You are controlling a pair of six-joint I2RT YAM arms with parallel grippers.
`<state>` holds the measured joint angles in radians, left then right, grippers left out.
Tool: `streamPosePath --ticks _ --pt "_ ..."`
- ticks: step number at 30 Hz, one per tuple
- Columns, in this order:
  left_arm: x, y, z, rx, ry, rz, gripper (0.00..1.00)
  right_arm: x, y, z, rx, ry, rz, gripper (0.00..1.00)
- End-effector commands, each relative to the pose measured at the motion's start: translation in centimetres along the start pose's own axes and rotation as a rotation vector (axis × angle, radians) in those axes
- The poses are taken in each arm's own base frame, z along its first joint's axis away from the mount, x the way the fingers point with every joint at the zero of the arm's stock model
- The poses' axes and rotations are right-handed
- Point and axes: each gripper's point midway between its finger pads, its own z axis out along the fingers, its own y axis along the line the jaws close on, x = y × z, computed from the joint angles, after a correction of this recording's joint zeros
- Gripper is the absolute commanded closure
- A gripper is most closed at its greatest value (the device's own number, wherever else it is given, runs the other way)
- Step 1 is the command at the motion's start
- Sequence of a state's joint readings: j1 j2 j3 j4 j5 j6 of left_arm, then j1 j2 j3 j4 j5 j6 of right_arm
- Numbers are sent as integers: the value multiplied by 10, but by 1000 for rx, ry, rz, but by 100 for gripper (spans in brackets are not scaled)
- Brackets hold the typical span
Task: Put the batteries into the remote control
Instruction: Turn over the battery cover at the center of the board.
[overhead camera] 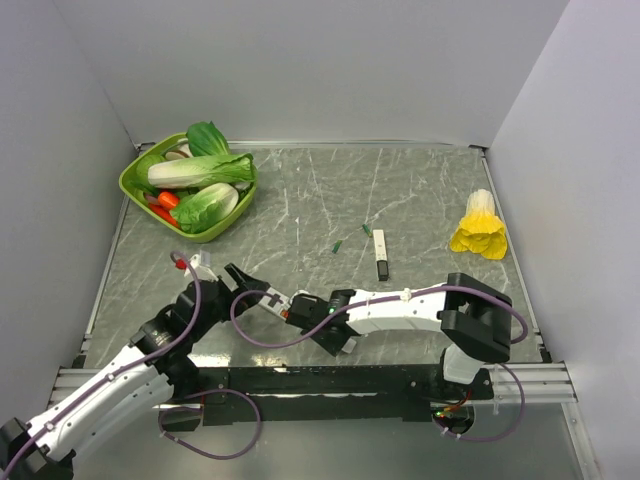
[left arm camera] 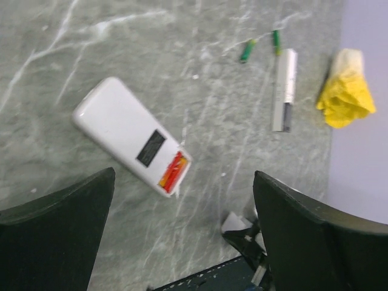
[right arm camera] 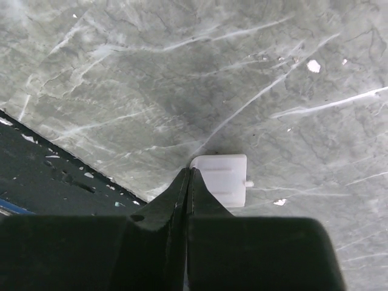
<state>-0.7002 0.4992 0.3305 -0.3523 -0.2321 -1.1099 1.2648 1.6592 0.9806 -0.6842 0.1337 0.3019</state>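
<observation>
The remote control (left arm camera: 118, 133) lies white back up on the marble table, its battery bay open at the near end. Two orange-red batteries (left arm camera: 171, 171) sit side by side in that bay. My left gripper (left arm camera: 183, 191) is open and empty, hovering above the remote, which shows between the fingers. In the top view the left gripper (overhead camera: 250, 283) covers most of the remote (overhead camera: 278, 299). My right gripper (right arm camera: 190, 171) is shut, its tips touching the left edge of a small white battery cover (right arm camera: 223, 179) lying flat on the table. The cover also shows in the left wrist view (left arm camera: 236, 222).
A narrow white-and-black bar (overhead camera: 380, 255) and two tiny green pieces (overhead camera: 337, 246) lie mid-table. A green basket (overhead camera: 133, 187) of toy vegetables stands at the back left, a yellow toy (overhead camera: 480, 228) at the right. The table's black front edge (right arm camera: 54, 176) is just beside the cover.
</observation>
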Motion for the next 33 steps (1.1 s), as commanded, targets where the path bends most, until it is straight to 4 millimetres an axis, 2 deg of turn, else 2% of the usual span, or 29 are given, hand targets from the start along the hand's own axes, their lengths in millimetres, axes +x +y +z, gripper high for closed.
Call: streamPosePath --ticks 1,2,4,5,6,7,8,9,10,11,12,13,14,15,16,17,21,22,23,25,30,33 --pt "-6 -26 -5 155 -34 34 1 -35 -3 -31 -53 -162 32 100" --pt "-11 -34 -8 201 -55 27 1 -40 -5 -36 -73 -191 47 100" --pt "-7 -37 -8 247 -53 40 1 -47 -7 -45 -114 -243 72 100" --pt "-9 -42 -11 283 -67 43 1 -58 -8 -58 -170 -311 102 100" --pt "-12 -49 -14 328 -84 44 1 -63 -9 -65 -195 -348 114 100" --pt "-6 -49 -14 353 -70 63 0 -62 -10 -67 -223 -367 128 100" --pt "-7 -54 -17 391 -80 76 1 -67 -7 -82 -286 -420 135 100" --pt "-13 -68 -23 464 -110 83 0 -79 -11 -91 -320 -488 157 100" --pt "-6 -70 -24 504 -91 120 1 -78 -12 -101 -355 -537 164 100" --pt "-5 -75 -26 544 -96 139 1 -80 -4 -112 -435 -573 144 100" --pt "-9 -89 -32 617 -123 152 1 -86 -6 -118 -470 -631 149 100" --pt "-3 -95 -37 680 -109 196 1 -90 -5 -136 -508 -700 137 100" --pt "2 -99 -38 712 -94 220 1 -90 2 -148 -581 -730 111 100" --pt "5 -104 -41 751 -90 246 1 -95 -1 -156 -603 -786 104 100" --pt "-1 -119 -51 839 -138 290 1 -96 0 -171 -632 -837 88 100" --pt "13 -124 -55 895 -77 341 1 -96 1 -178 -655 -867 75 100" --pt "25 -149 -75 1089 -55 521 1 -94 3 -213 -787 -988 48 100" --pt "29 -153 -75 1113 -41 551 1 -98 -2 -226 -793 -1052 42 100" --pt "38 -155 -81 1165 0 592 1 -96 -2 -227 -810 -1062 44 100" --pt "42 -162 -84 1216 17 642 1 -96 -3 -244 -860 -1113 31 100" --pt "46 -177 -109 1386 11 713 2 -92 -1 -252 -949 -1134 33 100" --pt "49 -181 -104 1389 37 756 2 -93 -1 -254 -986 -1140 46 100"
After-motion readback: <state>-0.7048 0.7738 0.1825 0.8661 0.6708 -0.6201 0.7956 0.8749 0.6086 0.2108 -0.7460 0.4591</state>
